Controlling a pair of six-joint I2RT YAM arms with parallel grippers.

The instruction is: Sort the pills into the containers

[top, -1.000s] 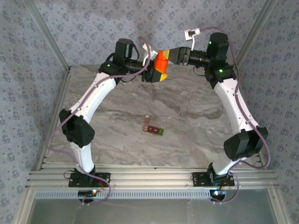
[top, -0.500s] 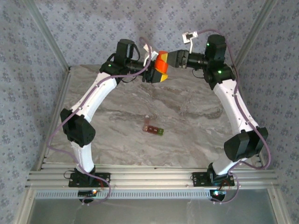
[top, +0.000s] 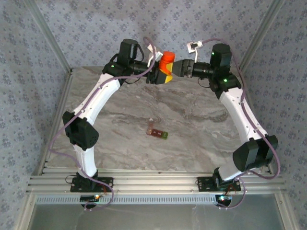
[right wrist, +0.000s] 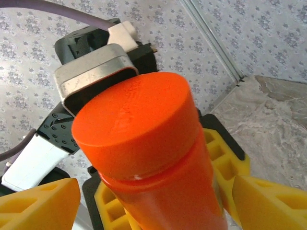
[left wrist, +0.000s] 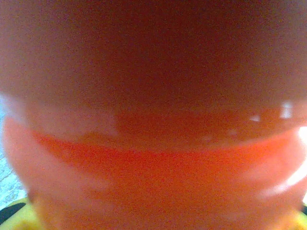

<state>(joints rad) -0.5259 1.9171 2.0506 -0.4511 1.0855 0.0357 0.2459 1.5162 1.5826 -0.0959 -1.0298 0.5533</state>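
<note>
Containers [top: 157, 132], a small red-brown strip with its green end turned to the right, lie flat near the middle of the table [top: 206, 120], well apart from both arms.

Up at the far side, the left gripper [top: 162, 76] is closed on the body of an orange bottle [top: 166, 61]. Its yellow pads press the bottle's sides and hold it above the table. The left wrist camera sees the bottle from so close that it blurs.

Facing it, the right gripper [top: 179, 67] has its jaws spread wide and grasps nothing. In the right wrist view its yellow fingers [right wrist: 41, 206] stand to either side of the bottle below the orange cap [right wrist: 136, 122], clear of the plastic.

The step in hand looks like opening the bottle, with the pills presumably inside, so no sorting has begun. The next move would call for the right jaws to come squarely over the cap, close on it and twist while the left grip holds firm. A slanted bite could slip on the smooth lid.

The tabletop is grey-veined, marble-patterned and otherwise uncluttered, with an aluminium rail [top: 153, 184] along its near edge. Pale blue floral wallpaper [top: 86, 28] covers the walls behind.
</note>
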